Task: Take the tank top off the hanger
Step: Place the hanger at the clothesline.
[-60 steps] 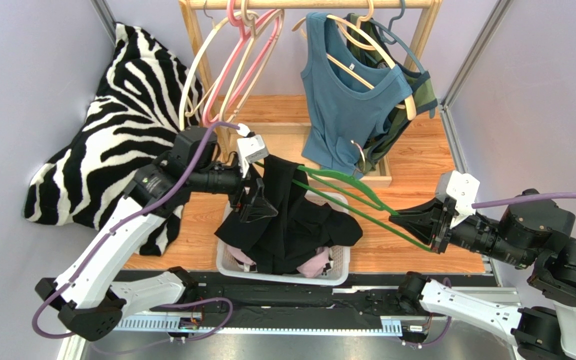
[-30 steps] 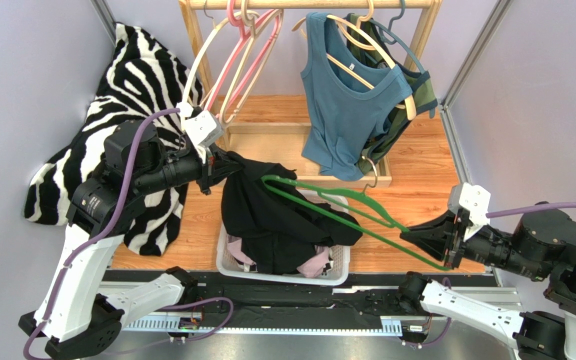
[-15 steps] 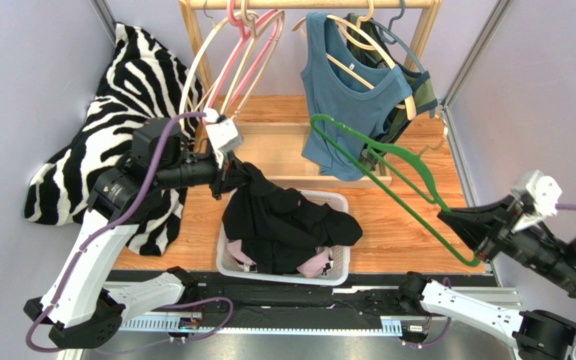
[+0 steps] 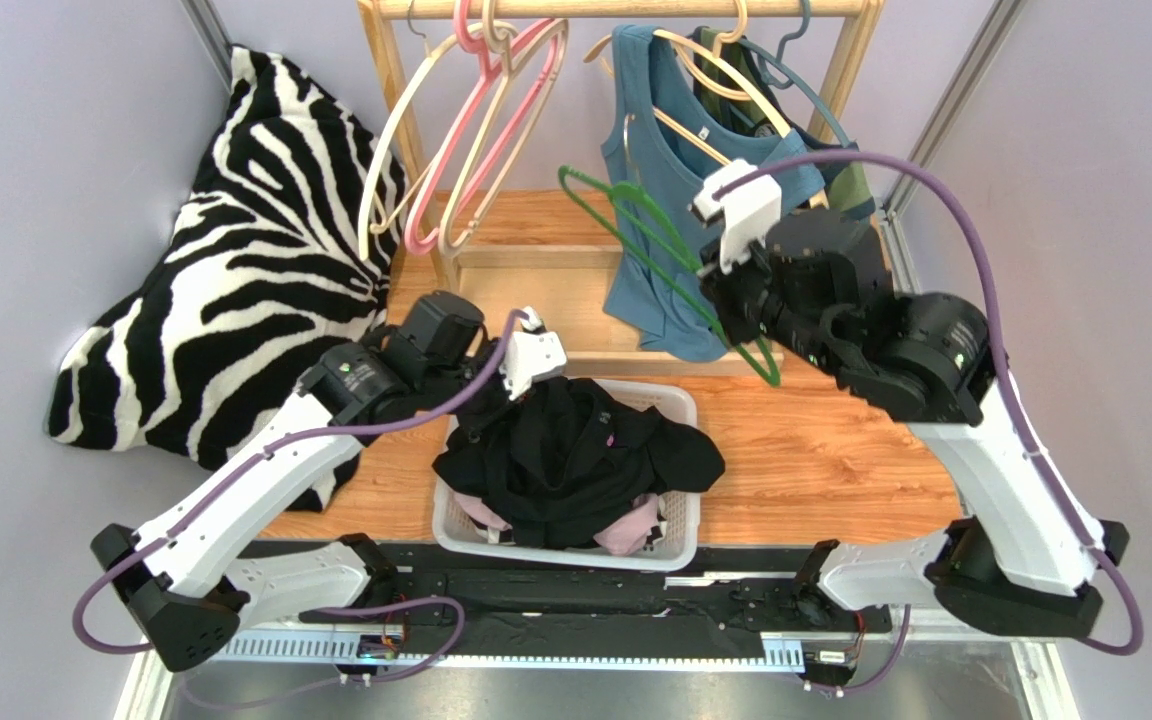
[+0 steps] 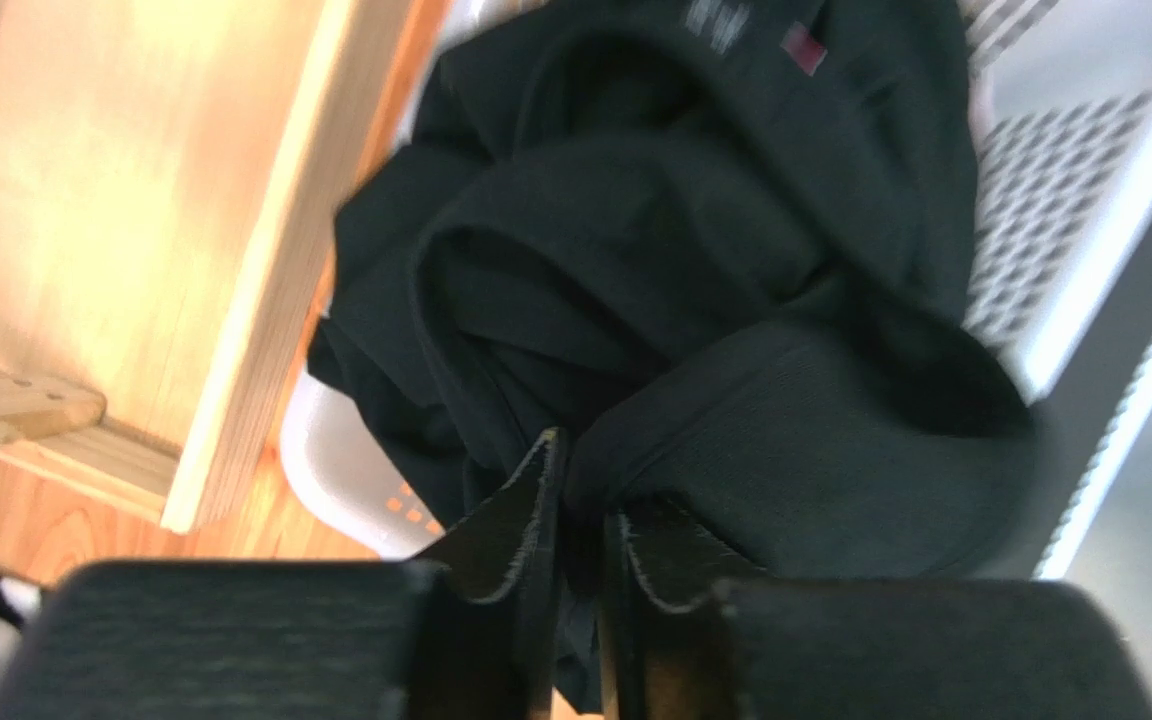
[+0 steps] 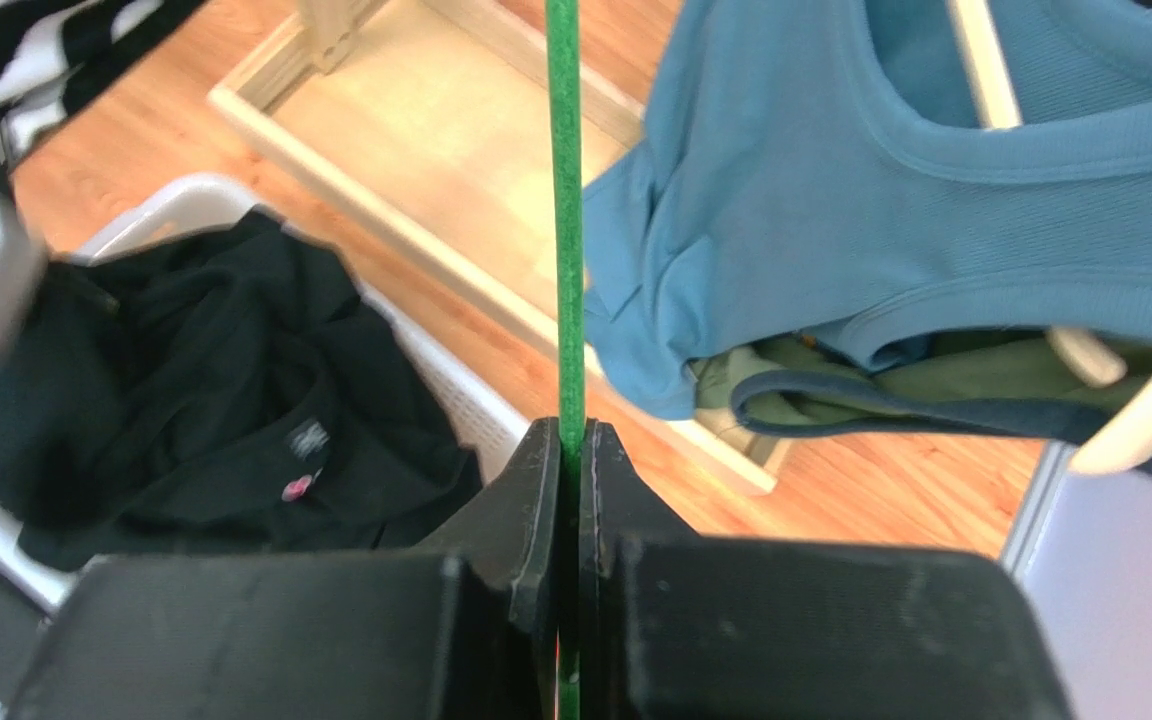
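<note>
The black tank top (image 4: 582, 450) lies bunched in the white basket (image 4: 683, 518), free of the green hanger (image 4: 642, 225). My left gripper (image 4: 497, 402) hangs over the basket's left end. In the left wrist view its jaws (image 5: 579, 480) stand barely apart, with a fold of the black top (image 5: 717, 285) still between them. My right gripper (image 4: 720, 293) is up in front of the rack, shut on the bare green hanger's wire (image 6: 564, 225), which runs straight up from its fingertips (image 6: 570, 443). The black top (image 6: 207, 405) shows below it.
A blue tank top (image 4: 687, 210) hangs on a wooden hanger right behind the green one, with an olive garment (image 6: 898, 383) under it. Empty pink and cream hangers (image 4: 462, 135) hang on the rack's left. A zebra cushion (image 4: 237, 255) fills the left. The rack's wooden base (image 4: 567, 270) lies behind the basket.
The right arm swung the empty green hanger from the front right up to the rack. The left gripper dropped to the basket with the black top, and its jaws eased slightly apart.
</note>
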### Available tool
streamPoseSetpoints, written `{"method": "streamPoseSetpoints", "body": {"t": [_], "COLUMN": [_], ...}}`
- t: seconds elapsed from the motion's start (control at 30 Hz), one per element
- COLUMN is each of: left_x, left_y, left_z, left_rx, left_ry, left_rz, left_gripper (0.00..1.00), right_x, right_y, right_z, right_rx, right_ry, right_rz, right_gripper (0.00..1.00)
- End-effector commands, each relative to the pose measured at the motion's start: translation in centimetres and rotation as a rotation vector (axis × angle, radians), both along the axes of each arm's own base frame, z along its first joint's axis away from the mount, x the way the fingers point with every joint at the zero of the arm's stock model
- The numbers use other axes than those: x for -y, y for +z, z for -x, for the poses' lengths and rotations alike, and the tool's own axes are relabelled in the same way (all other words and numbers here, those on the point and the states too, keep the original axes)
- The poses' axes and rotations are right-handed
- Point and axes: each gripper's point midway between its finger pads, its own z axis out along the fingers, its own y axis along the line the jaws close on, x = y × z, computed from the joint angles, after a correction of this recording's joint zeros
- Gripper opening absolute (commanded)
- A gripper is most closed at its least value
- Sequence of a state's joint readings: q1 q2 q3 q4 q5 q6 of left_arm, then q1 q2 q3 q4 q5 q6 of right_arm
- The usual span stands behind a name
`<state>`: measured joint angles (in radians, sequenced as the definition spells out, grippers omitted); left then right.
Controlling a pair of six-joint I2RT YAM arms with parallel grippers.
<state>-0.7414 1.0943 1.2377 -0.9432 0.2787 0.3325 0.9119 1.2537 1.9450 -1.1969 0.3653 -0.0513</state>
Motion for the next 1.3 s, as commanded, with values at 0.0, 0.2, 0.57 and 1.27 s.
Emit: {"method": "streamPoseSetpoints", "body": {"t": [0.0,0.2,0.57,1.27], "left_x": [-0.5,-0.8,-1.4,0.0], "left_y": [-3.7,-9.2,-14.0,-0.9], "left_z": [-1.1,0.3,0.7,2.2], "left_rx": [0.058,0.057,0.071,0.189], "left_ry": [-0.021,-0.095,-0.096,-0.185], "left_rz": [-0.120,-0.261,-0.378,-0.147], "left_gripper": [0.25,0.32,0.98,0.99], "right_x": [0.7,-1.0,-4.3,-5.5], "right_y": [7.0,8.2,9.4,9.1], "right_z": [-2.8,-7.1,-13.8,-18.2], "right_rx": [0.170,0.192,0.225,0.277], "right_ry": [-0.052,-0.033,-0.013,-0.031], "right_rz": [-0.173,-0.239,-0.248,-0.224], "right_gripper": [0.00,0.00,0.00,0.00]}}
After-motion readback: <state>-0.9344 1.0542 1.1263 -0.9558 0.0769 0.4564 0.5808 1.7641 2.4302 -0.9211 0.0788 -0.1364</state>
